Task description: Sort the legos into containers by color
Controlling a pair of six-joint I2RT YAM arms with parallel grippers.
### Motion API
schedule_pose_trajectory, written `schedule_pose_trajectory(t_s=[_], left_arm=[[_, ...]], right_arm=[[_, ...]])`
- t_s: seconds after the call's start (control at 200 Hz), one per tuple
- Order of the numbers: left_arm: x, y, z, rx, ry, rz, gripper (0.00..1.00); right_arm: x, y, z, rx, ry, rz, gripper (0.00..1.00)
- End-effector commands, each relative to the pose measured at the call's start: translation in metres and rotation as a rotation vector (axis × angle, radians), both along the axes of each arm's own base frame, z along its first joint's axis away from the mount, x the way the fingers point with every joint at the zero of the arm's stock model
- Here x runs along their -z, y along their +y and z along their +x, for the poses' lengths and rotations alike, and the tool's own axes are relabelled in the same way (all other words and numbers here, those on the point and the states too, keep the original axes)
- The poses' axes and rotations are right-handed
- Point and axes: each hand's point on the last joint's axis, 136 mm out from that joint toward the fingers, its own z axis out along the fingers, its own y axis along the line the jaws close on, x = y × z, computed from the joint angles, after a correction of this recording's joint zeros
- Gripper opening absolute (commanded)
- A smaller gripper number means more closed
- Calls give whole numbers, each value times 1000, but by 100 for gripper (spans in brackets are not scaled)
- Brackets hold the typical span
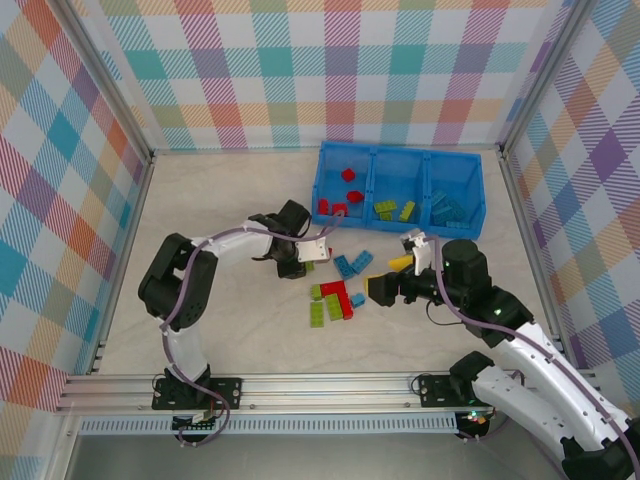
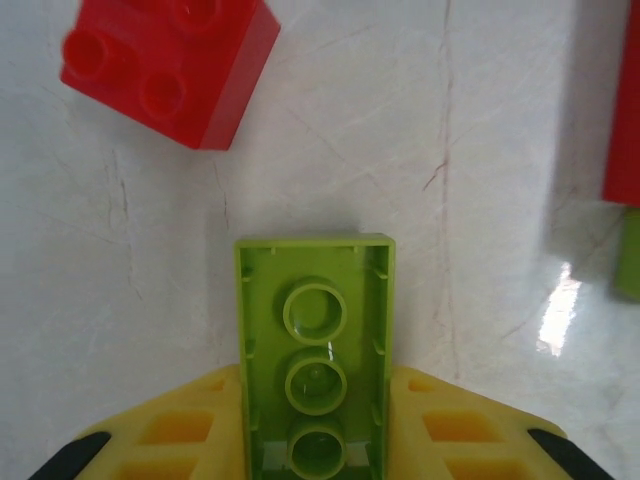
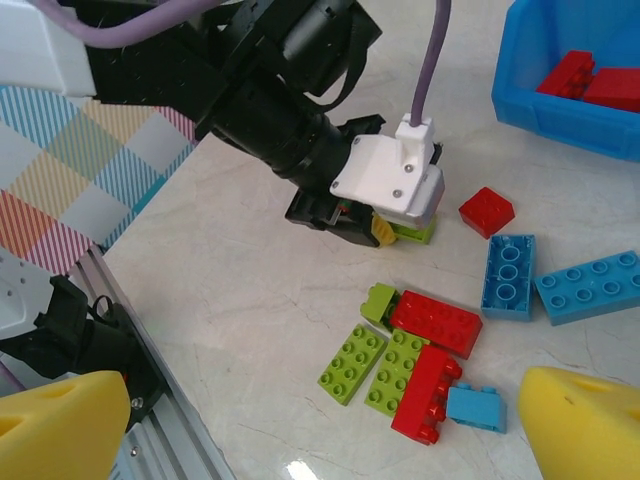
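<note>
The left gripper (image 2: 316,445) is closed on a lime green brick (image 2: 315,300), its yellow fingers pressed to the two long sides with the hollow underside facing the wrist camera. Only the near end is pinched; most of the brick juts out ahead of the pads, so it may well pivot or slide free once the arm swings. Whether it is clear of the table I cannot tell. A small red brick (image 2: 170,60) lies near, just ahead and to one side, and a low or sideways start could knock it away. The blue tray (image 1: 400,150) stands beyond the gripper, with red pieces in its left compartment, green in the middle one (image 1: 395,178) and blue in the right. The red compartment is nearest, so an early release would likely drop green among red. The right gripper (image 1: 390,277) hangs with its jaws wide apart and nothing between them, near the loose pile (image 3: 420,365) of mixed bricks — close enough that both arms moving toward the tray at once might clash.
</note>
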Motion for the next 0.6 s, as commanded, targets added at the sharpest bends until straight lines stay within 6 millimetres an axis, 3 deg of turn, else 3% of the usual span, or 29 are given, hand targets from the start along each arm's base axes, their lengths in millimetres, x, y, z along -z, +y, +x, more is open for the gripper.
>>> schedule_pose_trajectory(t_s=[0.0,0.15,0.28,0.405,0.595], left_arm=[[-64,-27,5,-25,-100,-190,15],[-150,-79,3,-18,-195,-454,14],[-199,-124,18,-17,-278,-574,14],[-206,-177,45,-8,-307,-601,14],[-202,-246,104,-104,-298,-731,14]], right_arm=[[-14,-2,-1,17,-12,27,100],[-22,-13,9,112,-28,34,100],[-24,-49,29,362,-60,7,100],[-31,-81,32,531,-107,20,100],[-32,-95,20,561,-106,12,100]])
